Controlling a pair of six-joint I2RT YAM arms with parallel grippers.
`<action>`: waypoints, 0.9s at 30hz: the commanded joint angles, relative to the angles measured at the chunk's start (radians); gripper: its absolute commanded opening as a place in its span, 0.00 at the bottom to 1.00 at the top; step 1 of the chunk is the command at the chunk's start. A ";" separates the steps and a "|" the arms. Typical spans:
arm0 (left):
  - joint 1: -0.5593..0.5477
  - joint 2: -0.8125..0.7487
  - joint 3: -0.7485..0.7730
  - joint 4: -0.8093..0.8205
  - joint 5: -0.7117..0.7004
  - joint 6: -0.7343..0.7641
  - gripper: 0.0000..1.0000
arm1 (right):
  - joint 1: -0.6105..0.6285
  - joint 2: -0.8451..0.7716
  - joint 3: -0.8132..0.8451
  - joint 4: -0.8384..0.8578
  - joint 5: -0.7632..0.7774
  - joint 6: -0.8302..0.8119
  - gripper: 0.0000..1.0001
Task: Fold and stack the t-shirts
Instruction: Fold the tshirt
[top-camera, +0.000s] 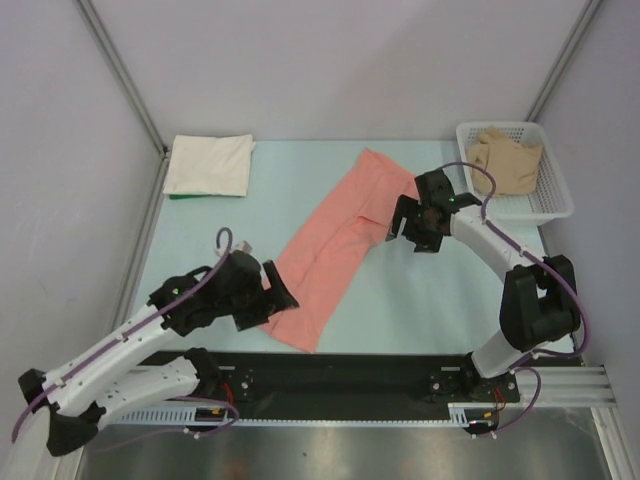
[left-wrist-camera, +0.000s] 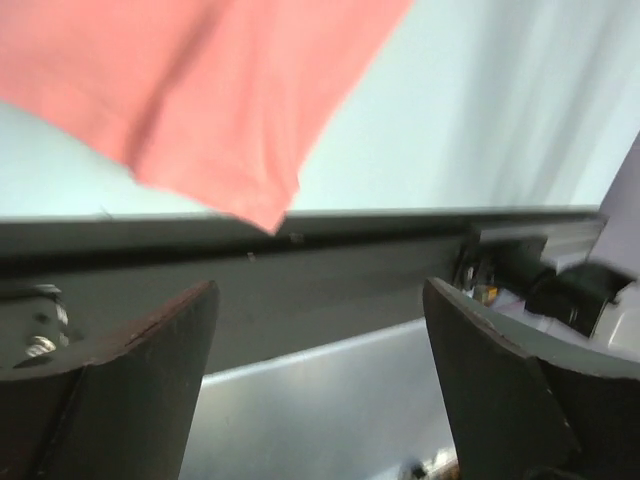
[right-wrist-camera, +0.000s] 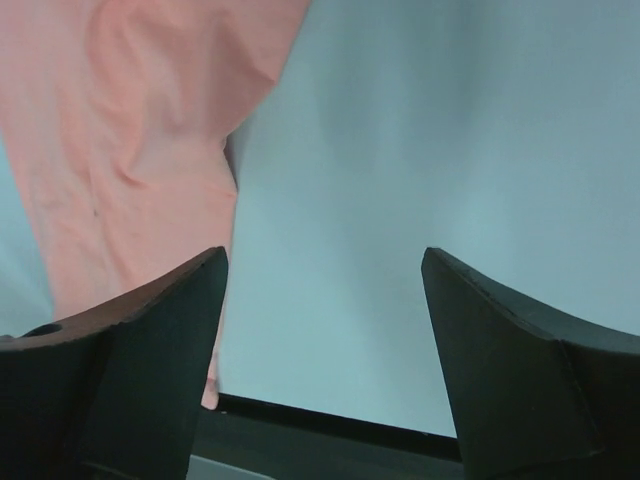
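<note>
Salmon-pink shirt (top-camera: 335, 245) lies flat mid-counter as a long slanted band, far end toward the back right, near corner reaching the front edge of the counter (top-camera: 430, 300). Cream-white shirt (top-camera: 210, 165) sits folded in the far left corner. Tan shirt (top-camera: 508, 160) is bunched in the white basket (top-camera: 556, 195) at far right. Left end effector (top-camera: 283, 290) is at the band's near left edge, fingers spread, nothing between them; its wrist view shows the cloth's corner ahead and the front rail below. Right end effector (top-camera: 400, 228) is at the band's far right edge, also spread and empty, with cloth off to one side in its wrist view. Judgement: the lengthwise fold looks done and a crosswise fold is the step in hand. To do it well, take one end of the band by both corners, each pinch catching every layer, or the lower ply will drag behind. Lift only enough to clear the cloth below and carry both corners together so the edge stays square. Lay that end over the other with the side edges matched, and let go only once it rests flat. The near corner at the counter's edge could slip off, so draw the cloth inward while folding.
</note>
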 joint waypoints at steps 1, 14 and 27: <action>0.197 0.008 0.056 -0.063 -0.030 0.279 0.88 | 0.007 0.004 -0.083 0.221 0.014 0.132 0.83; 0.626 0.165 0.075 0.126 -0.046 0.755 0.78 | -0.016 0.361 0.045 0.467 0.130 0.066 0.64; 0.676 0.303 0.086 0.189 0.040 0.731 0.85 | -0.127 0.591 0.325 0.388 0.019 0.046 0.70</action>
